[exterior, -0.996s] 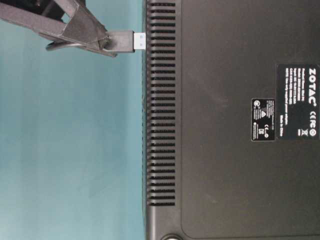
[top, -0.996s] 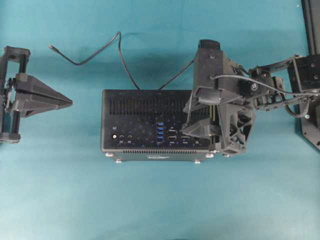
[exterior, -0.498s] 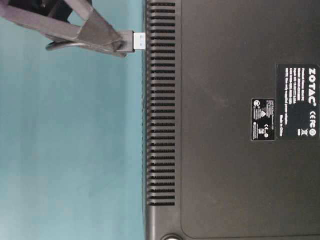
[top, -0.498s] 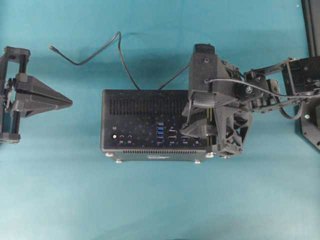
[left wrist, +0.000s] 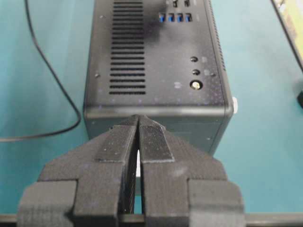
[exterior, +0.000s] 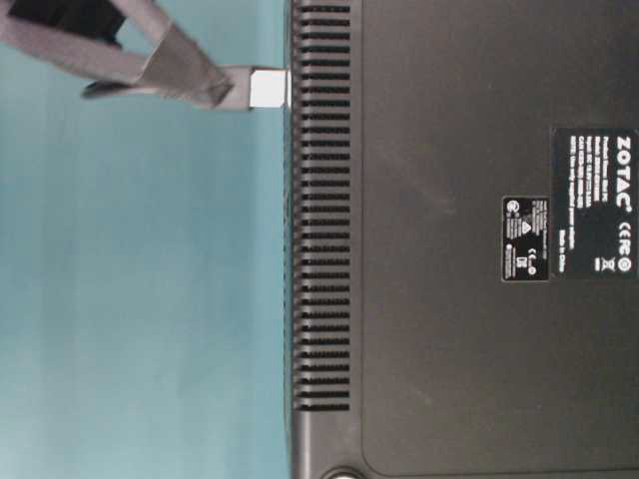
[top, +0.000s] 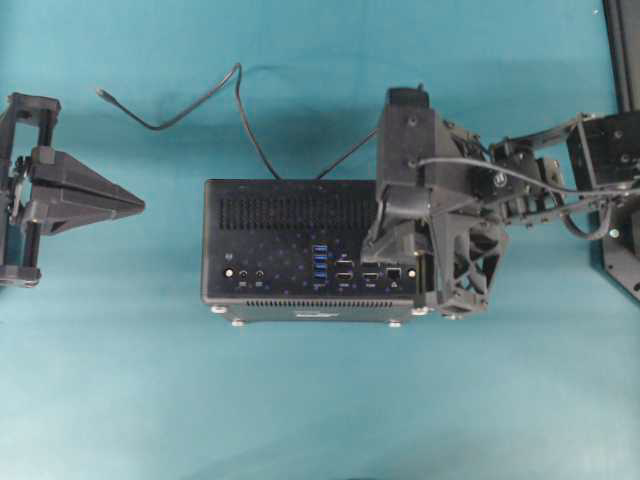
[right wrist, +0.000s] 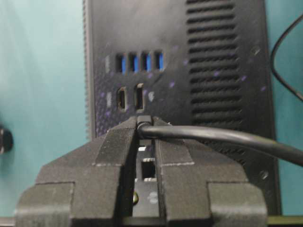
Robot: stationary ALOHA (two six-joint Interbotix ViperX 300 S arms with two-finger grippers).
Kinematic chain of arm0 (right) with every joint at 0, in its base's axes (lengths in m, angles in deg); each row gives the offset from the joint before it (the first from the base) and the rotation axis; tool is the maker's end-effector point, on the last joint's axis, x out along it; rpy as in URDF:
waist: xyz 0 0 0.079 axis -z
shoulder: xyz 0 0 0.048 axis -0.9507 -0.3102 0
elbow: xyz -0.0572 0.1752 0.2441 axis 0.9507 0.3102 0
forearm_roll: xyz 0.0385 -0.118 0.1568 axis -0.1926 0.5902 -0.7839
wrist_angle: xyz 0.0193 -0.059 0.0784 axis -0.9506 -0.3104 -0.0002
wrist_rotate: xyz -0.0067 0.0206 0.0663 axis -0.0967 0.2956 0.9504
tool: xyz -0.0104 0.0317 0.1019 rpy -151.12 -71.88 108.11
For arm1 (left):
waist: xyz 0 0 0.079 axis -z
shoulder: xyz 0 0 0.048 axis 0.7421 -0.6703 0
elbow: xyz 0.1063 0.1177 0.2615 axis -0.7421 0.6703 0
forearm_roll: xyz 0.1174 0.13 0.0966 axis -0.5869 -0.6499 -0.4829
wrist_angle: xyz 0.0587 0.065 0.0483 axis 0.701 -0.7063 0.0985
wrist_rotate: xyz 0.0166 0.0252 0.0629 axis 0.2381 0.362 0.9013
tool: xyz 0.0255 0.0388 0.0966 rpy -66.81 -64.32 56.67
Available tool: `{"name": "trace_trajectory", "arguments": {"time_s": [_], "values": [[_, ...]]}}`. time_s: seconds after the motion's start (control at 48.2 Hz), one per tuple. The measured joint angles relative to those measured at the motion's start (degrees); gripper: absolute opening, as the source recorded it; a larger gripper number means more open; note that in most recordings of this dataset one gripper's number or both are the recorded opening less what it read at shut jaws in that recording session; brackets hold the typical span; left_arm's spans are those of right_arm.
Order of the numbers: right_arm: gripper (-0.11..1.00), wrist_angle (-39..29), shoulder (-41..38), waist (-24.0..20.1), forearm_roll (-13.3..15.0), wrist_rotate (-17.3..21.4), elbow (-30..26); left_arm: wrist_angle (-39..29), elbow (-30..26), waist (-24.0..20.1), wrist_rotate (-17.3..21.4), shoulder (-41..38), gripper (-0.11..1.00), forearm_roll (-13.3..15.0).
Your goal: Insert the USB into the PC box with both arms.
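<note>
The black PC box (top: 290, 235) lies in the middle with its blue ports (top: 320, 262) facing up. My right gripper (top: 400, 242) hovers over the box's right end, shut on the USB (right wrist: 144, 118). The USB's black cable (right wrist: 227, 137) leaves toward the back. In the table-level view the USB (exterior: 262, 88) shows its metal end right at the face of the PC box (exterior: 449, 299), by the vent grille. My left gripper (top: 138, 205) stays left of the box, shut and empty. In the left wrist view the left gripper (left wrist: 138, 118) points at the end of the PC box (left wrist: 156, 47).
The cable (top: 240, 110) loops over the teal table behind the box and ends in a slim tip (top: 102, 94) at the back left. A black frame (top: 622, 60) stands at the right edge. Small silver feet (top: 236, 321) line the box's near side.
The right gripper's fingers have closed in on the USB. The plug has turned a little between them, so its metal end shows broader. The left arm has not moved.
</note>
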Motion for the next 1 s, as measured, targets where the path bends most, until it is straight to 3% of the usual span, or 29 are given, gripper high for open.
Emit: {"name": "trace_trajectory", "arguments": {"time_s": [0.166, 0.539, 0.767, 0.996], "values": [[0.09, -0.4, -0.4, -0.5, 1.1, 0.0, -2.2, 0.0, 0.0, 0.0, 0.0, 0.0, 0.00, 0.0], [0.08, -6.2, -7.4, -3.1, 10.5, 0.0, -9.0, 0.6, 0.0, 0.0, 0.0, 0.1, 0.00, 0.0], [0.08, -7.1, -8.4, -3.3, 12.9, 0.0, -10.7, 0.7, 0.0, 0.0, 0.0, 0.8, 0.00, -0.1], [0.08, -7.2, -9.3, -3.2, 13.4, 0.0, -11.0, 0.7, 0.5, 0.0, 0.0, 1.5, 0.00, 0.0]]}}
